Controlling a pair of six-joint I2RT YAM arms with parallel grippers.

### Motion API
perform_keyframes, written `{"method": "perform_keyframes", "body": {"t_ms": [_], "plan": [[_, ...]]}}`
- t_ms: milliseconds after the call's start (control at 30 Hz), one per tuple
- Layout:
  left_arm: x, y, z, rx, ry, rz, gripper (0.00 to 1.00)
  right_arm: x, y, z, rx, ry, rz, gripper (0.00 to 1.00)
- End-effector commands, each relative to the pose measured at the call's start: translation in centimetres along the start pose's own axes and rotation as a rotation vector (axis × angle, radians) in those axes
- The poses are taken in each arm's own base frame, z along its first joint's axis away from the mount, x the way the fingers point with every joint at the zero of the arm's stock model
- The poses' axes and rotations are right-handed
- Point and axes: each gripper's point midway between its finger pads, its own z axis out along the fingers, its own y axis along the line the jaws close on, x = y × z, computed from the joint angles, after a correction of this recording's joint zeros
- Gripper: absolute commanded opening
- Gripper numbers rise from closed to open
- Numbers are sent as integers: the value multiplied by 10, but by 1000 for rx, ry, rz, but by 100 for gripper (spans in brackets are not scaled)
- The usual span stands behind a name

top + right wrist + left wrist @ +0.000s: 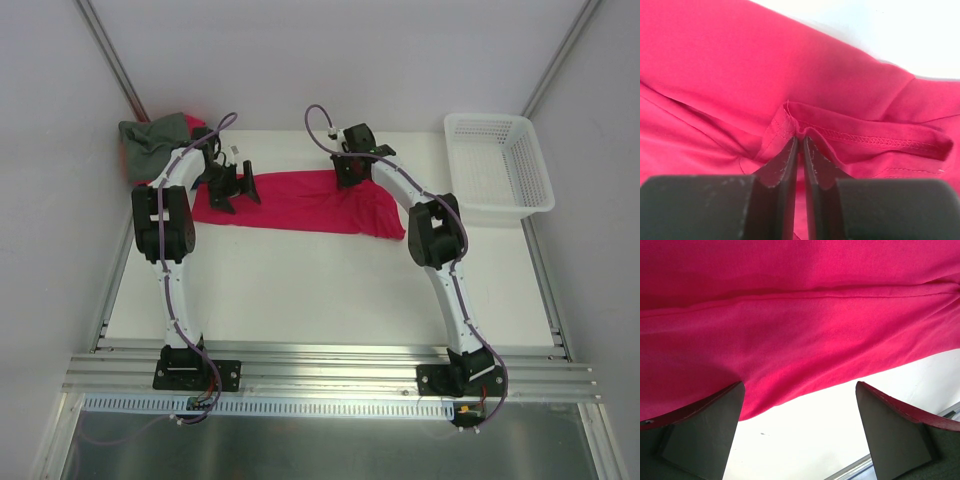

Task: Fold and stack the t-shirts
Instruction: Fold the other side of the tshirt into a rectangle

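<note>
The crimson-red t-shirt (pixel 300 203) lies as a long folded band across the far middle of the table. My left gripper (pixel 233 189) is open at the shirt's left end; in the left wrist view its fingers (pixel 700 432) straddle the shirt's edge (pixel 805 340) over bare table. My right gripper (pixel 350 172) is at the shirt's far edge, shut on a stitched hem fold of the red shirt (pixel 801 131). A grey-green t-shirt (pixel 152 138) lies crumpled at the far left corner. A bit of the dark blue shirt shows beside my left gripper.
A white plastic lattice basket (pixel 497 165) stands at the far right. The table's left rail runs beside the grey-green shirt. A metal rail (pixel 330 370) crosses the near edge at the arm bases.
</note>
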Motion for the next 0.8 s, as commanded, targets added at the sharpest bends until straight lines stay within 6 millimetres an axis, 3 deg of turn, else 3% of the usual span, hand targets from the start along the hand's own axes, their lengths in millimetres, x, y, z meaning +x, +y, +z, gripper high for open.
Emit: {"method": "perform_keyframes", "body": {"t_ms": [0,233,533,633,667,733,767], "plan": [[0,-13,-20,-7,-32,42,95,-33,21,-13,-57,-87,-13,11],[0,-16,-22,-6,-34,47,95,-41,42,-15,-93,-112,-22,13],[4,-18,-22,-12,-30,56,95,-43,42,-11,-86,-122,-25,15],[4,-18,-24,-13,-32,56,95,-50,40,-14,-60,-142,-28,40],[4,-19,-25,-13,-33,59,95,-50,38,-15,-47,-141,-31,59],[4,-19,-25,-14,-36,60,95,-52,33,-19,-18,-145,-41,79],[3,-20,-26,-10,-39,60,95,-55,31,-26,-6,-147,-64,94]]}}
